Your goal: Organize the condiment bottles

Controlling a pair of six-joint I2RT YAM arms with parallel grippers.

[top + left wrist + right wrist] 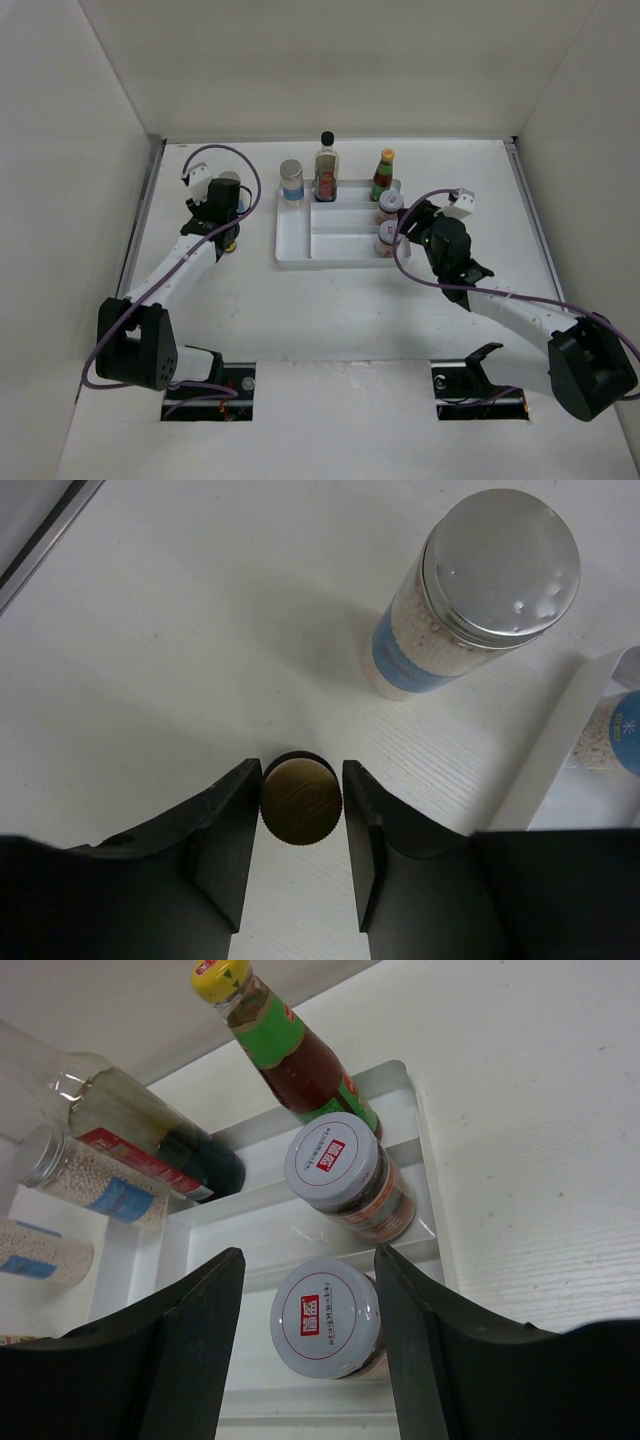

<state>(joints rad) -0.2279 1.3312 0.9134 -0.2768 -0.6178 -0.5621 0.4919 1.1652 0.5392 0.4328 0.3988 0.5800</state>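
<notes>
The tiny yellow bottle (300, 798) stands on the table left of the tray, and my left gripper (301, 772) (229, 230) is shut on its gold cap. One grey-lidded jar (480, 590) stands on the table just beyond it; the other (291, 182) is in the tray's back left. The tall clear bottle (326, 170) and the yellow-capped sauce bottle (385, 172) stand along the tray's back. Two pale-lidded jars (345, 1175) (325, 1318) sit in the tray's right end. My right gripper (310, 1257) (413, 222) is open and empty, above and to the right of them.
The white divided tray (330, 245) lies at the table's middle back; its rim (550, 750) is just right of the left gripper. White walls enclose the table on three sides. Purple cables loop over both arms.
</notes>
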